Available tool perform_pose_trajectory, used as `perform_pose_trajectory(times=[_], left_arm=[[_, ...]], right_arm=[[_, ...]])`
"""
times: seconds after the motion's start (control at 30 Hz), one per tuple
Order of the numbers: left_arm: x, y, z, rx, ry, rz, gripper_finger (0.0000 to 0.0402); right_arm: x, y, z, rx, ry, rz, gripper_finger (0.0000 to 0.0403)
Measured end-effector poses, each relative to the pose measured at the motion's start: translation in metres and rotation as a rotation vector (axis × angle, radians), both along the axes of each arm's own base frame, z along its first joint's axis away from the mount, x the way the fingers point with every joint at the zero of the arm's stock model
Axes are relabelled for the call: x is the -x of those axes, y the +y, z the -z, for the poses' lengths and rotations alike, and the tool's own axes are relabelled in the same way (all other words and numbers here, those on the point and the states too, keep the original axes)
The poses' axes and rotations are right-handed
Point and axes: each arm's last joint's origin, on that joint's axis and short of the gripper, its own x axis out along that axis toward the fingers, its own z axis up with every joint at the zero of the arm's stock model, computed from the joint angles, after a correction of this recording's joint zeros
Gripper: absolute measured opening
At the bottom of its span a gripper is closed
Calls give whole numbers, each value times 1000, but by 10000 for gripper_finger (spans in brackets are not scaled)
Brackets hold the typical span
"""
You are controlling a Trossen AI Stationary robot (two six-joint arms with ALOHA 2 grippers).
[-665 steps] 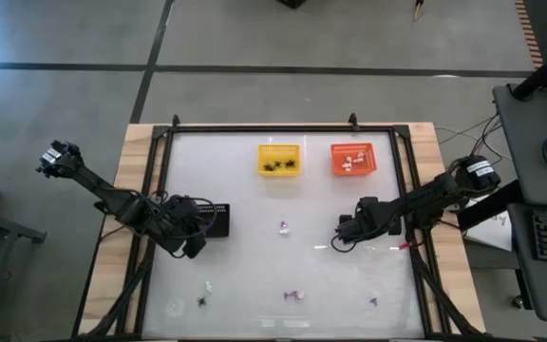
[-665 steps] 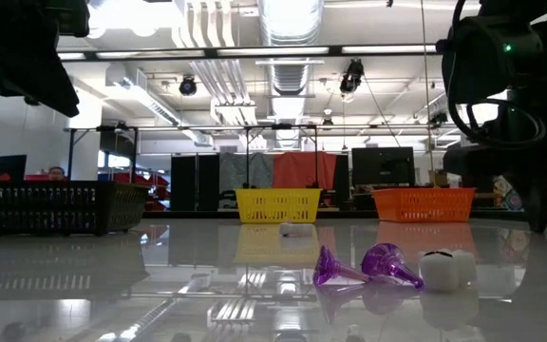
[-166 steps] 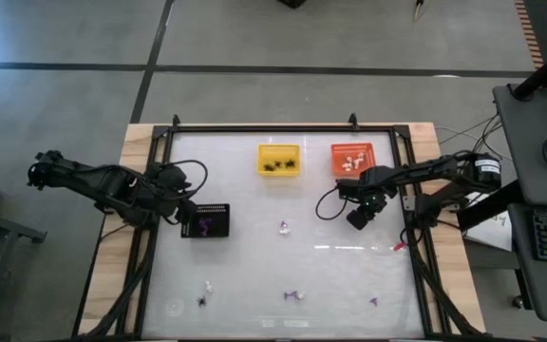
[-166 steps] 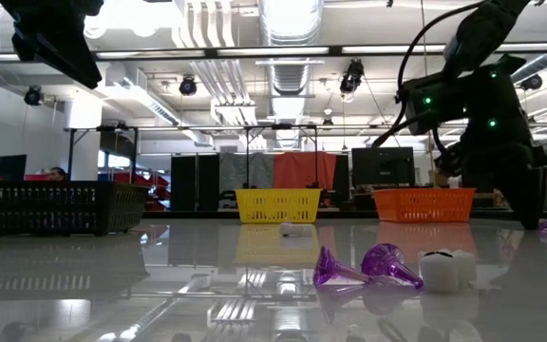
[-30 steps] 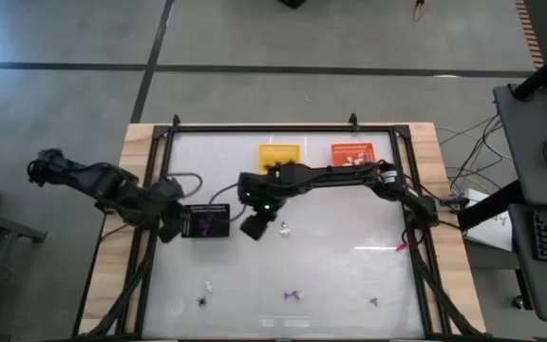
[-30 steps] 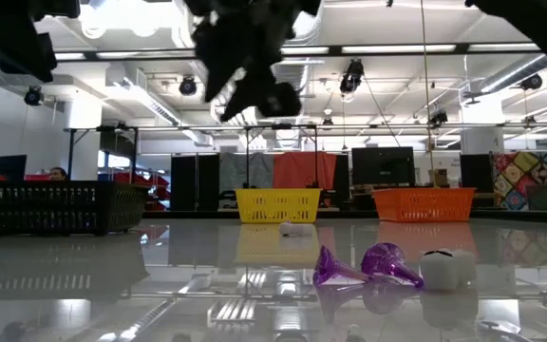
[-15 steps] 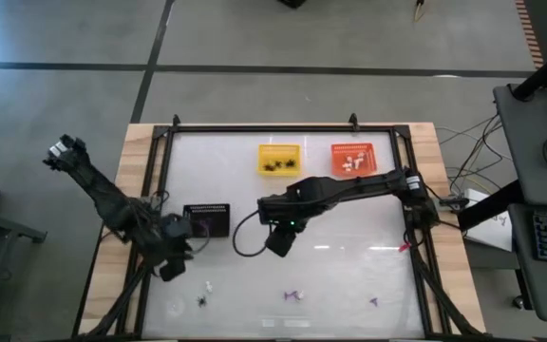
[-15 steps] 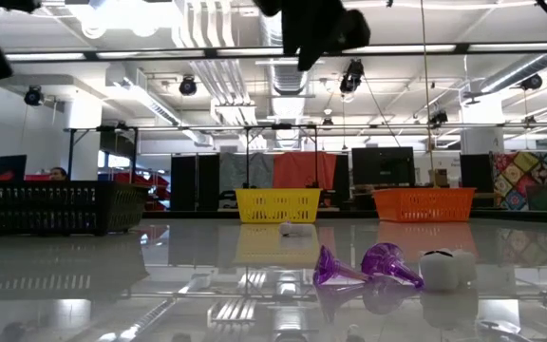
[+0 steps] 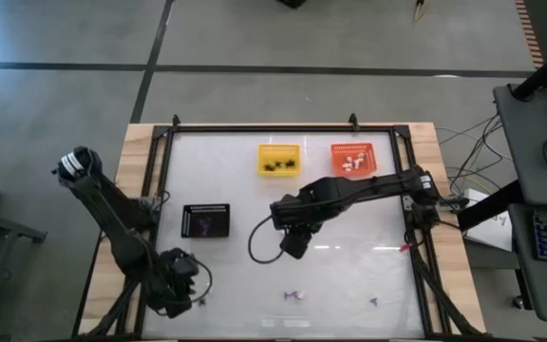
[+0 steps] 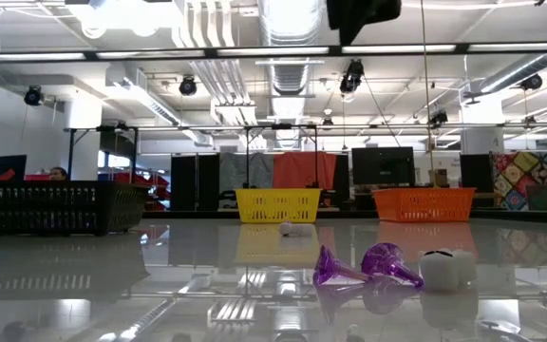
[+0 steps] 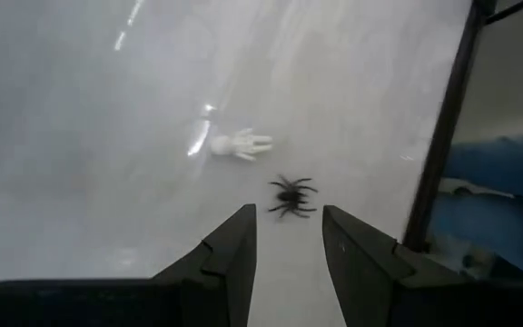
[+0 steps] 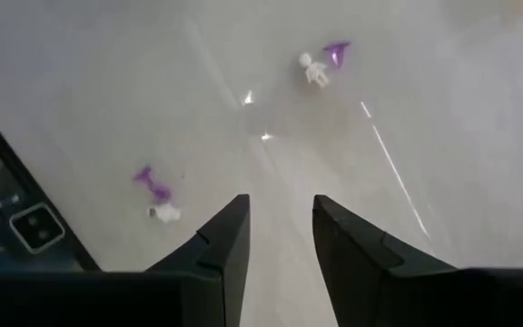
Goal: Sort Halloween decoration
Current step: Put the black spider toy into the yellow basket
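The left gripper (image 11: pixel 289 250) hung spread and empty near a black spider (image 11: pixel 291 196); the right gripper (image 12: pixel 280 241), also spread, held nothing.

White table (image 9: pixel 349 275); yellow basket (image 9: pixel 278 159), orange basket (image 9: pixel 352 159), black tray (image 9: pixel 205 220). Trinkets: black spider (image 11: pixel 291 196), white figure (image 11: pixel 240 143), purple cones (image 10: pixel 366 266). Dark pincers.

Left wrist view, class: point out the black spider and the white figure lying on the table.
black spider (image 11: pixel 291 196), left wrist view, on its body.
white figure (image 11: pixel 238 143), left wrist view, on its middle.
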Motion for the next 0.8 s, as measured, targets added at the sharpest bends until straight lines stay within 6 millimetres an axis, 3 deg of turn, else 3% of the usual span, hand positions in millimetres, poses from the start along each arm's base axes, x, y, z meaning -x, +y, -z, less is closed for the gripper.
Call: perform_pose_trajectory(times=[0.43, 0.8], left_arm=[[-15, -26, 31, 26, 95, -44, 110], [-29, -41, 66, -49, 184, -109, 110]], right_arm=[[16, 28, -10, 7, -10, -105, 110], [16, 30, -10, 11, -10, -143, 107]])
